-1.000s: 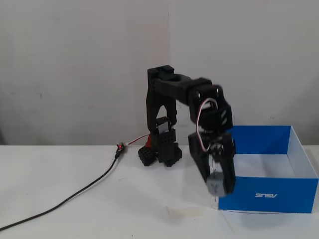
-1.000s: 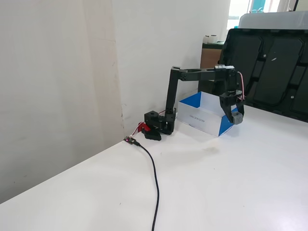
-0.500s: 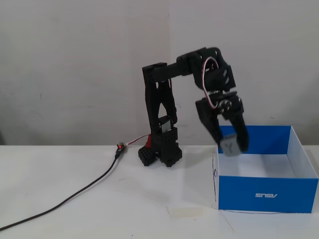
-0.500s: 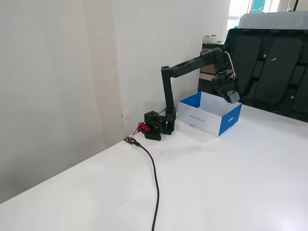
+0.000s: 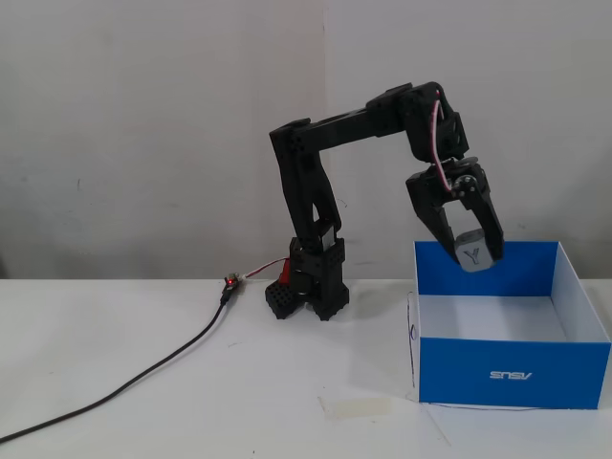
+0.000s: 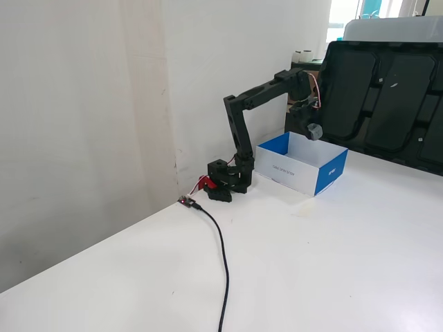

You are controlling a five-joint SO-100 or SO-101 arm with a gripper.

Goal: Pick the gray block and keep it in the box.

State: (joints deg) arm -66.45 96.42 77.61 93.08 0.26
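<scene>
The tool (image 5: 470,251) grips the small gray lettered cube (image 5: 472,252) above the shallow blue cardboard box (image 5: 513,372). Lower inside the walls before releasing.

The black five-joint arm (image 5: 311,196) rises from its base, bends at the elbow and reaches level to the right in a fixed view. Its wrist turns down, and the tool (image 5: 472,251) (image 6: 313,131) points downward, fingers clamped on a small gray cube.
</scene>
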